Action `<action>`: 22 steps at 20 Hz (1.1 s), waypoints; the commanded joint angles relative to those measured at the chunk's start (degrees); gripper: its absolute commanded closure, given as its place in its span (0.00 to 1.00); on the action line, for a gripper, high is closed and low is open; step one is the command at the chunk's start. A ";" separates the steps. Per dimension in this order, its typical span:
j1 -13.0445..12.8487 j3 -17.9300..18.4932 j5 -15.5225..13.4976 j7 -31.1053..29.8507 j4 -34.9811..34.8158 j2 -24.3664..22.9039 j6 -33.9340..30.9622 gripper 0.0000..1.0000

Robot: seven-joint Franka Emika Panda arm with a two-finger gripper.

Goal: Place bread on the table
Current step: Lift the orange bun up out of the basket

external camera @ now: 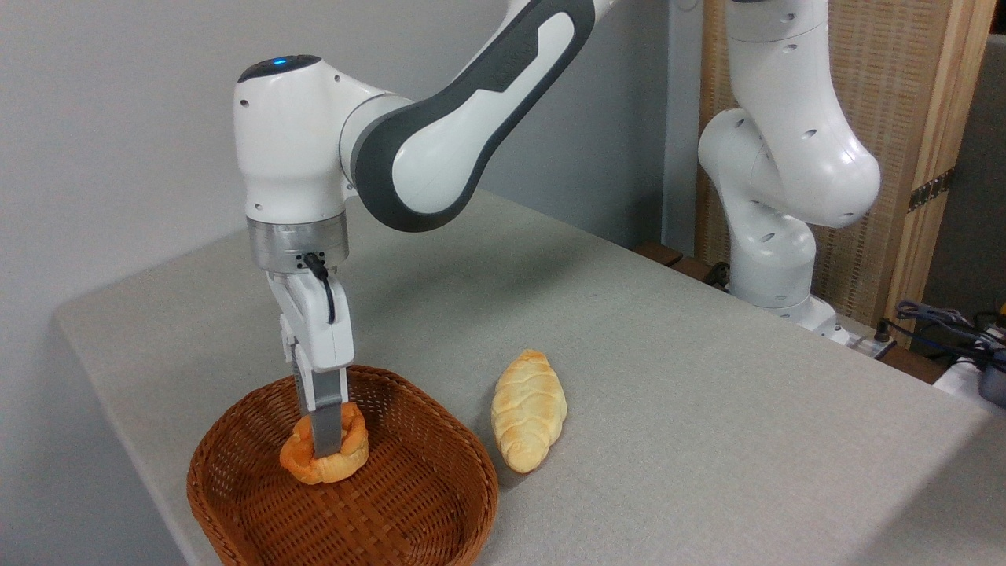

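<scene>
I've got the jaws (326, 440) down in the wicker basket (409, 503) at the bread (346, 460), though I cannot tell whether they're closed firmly on it; it looks barely off the basket floor, so lift and transfer to the counter (668, 377) beside the braided loaf (528, 410) remain.

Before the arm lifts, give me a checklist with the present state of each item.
1. Gripper down at the bun: ok, near finger lies across its front.
2. Jaws closed firmly on the bun: cannot tell, far finger mostly hidden.
3. Bun still inside the wicker basket: ok, not yet lifted out.
4. Free table space for placing: ok, bare surface right of the basket.
5. Braided loaf out of the way: ok, lies on the table beside the basket, apart from the gripper.
</scene>
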 commanded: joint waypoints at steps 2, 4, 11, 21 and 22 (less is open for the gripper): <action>-0.08 0.06 0.94 0.07 -0.60 -0.67 1.35 0.72; -0.08 0.49 0.85 -0.10 -0.16 -1.29 1.35 0.72; 0.27 4.18 0.06 -0.72 0.90 -7.08 0.74 0.72; -0.08 6.04 -2.75 0.16 -3.04 -21.14 -19.73 0.71; -0.60 5.69 -2.84 0.07 -5.49 -22.89 -19.92 0.70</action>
